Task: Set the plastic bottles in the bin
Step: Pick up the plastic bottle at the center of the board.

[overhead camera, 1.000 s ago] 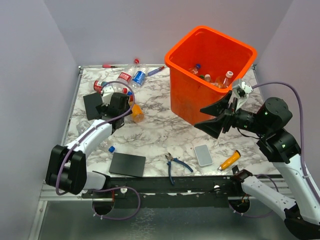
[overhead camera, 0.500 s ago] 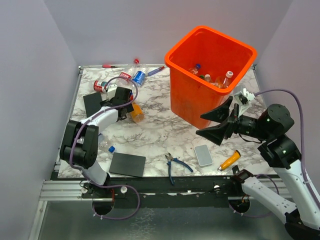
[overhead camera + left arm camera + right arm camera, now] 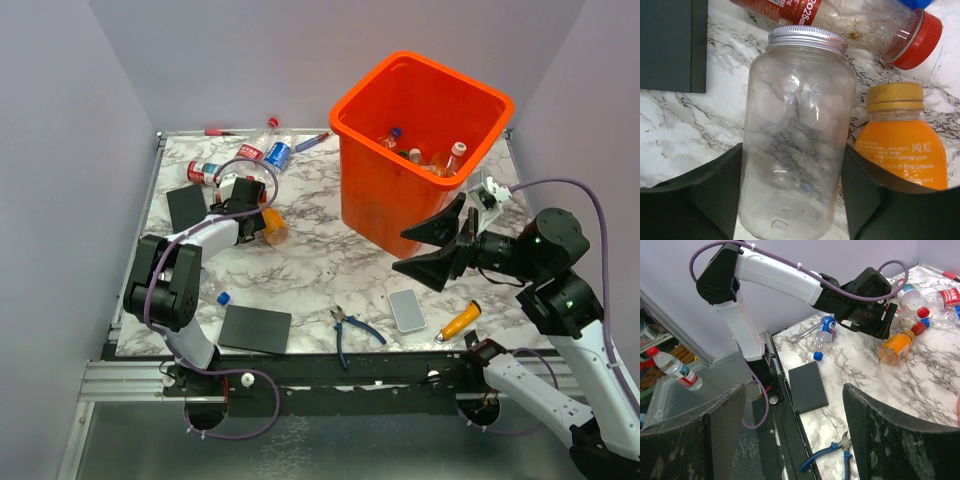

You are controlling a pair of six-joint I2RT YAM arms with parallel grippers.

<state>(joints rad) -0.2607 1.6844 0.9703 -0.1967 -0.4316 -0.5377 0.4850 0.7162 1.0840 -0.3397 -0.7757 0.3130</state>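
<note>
The left fingers (image 3: 705,200), drawn in from wide, are closed against a clear bottle (image 3: 797,135) lying on the counter (image 3: 680,125), well apart from the bin (image 3: 385,200), so a lift is judged possible; the right fingers (image 3: 685,450) are held open, empty.

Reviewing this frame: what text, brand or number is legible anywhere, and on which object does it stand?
"纯粒": white characters on the orange juice bottle label, left wrist view.
Small print beside it: too small to read.
Red-labelled bottle: white print, cut off by the frame, partly legible: "025".
Labels in the top and right wrist views: too small to read.
</note>
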